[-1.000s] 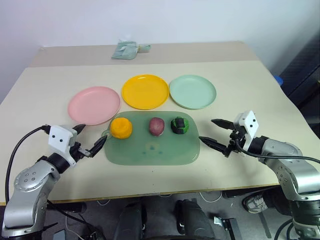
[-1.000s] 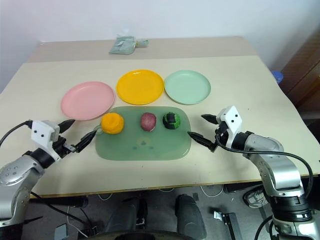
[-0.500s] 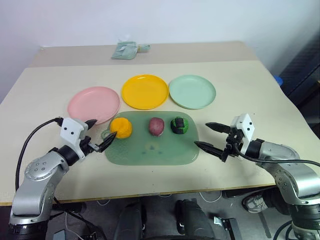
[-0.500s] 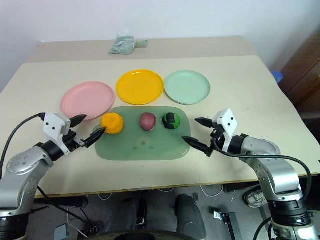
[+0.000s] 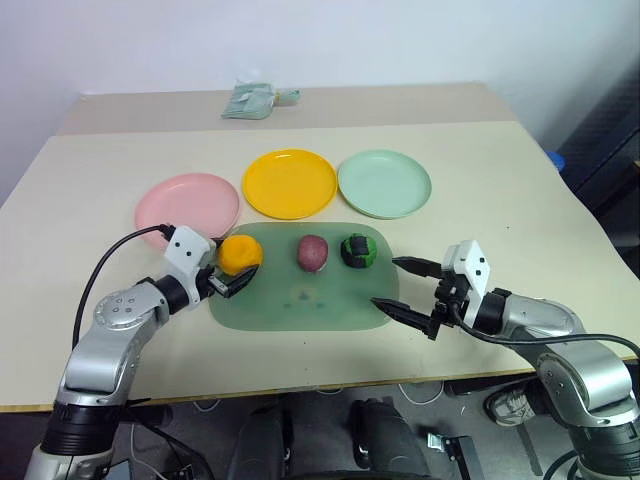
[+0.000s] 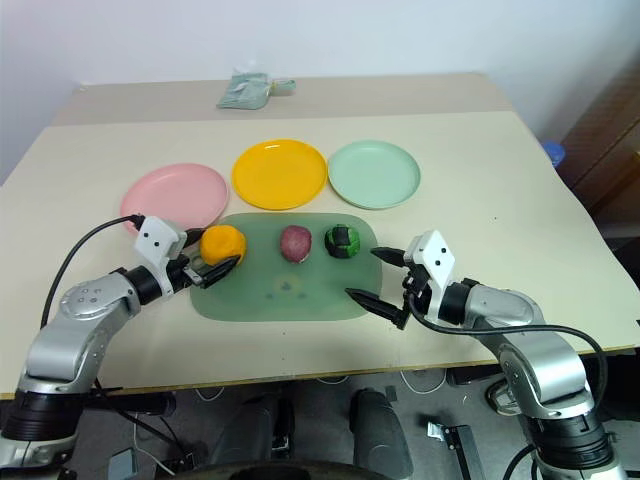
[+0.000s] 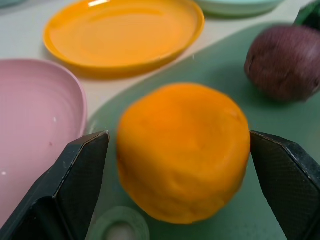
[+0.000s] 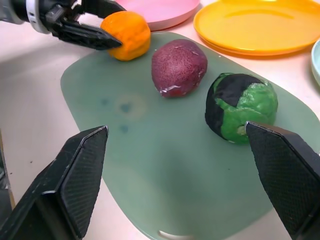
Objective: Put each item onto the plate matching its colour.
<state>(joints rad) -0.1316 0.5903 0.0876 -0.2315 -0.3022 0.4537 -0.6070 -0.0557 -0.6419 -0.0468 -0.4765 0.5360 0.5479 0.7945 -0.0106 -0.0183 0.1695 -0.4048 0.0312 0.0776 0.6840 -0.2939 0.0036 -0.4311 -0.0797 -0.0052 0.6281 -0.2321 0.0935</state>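
Observation:
On the translucent green tray sit an orange ball, a reddish-purple lump and a green-and-black lump in a row. Behind the tray lie the pink plate, the yellow plate and the mint plate, all bare. My left gripper is open, its fingers on either side of the orange ball with a small gap each side. At the tray's right edge my right gripper is open, pointing toward the green-and-black lump and holding nothing.
A crumpled pale green packet lies at the far side of the table. The table's right edge runs close beside my right arm, with a blue object beyond it. The tray has a small ring tab at its left end.
My left gripper has moved right, from the tray's left edge to straddle the orange ball. The right gripper has moved left and nearer, up to the tray's right edge. Both stayed open.

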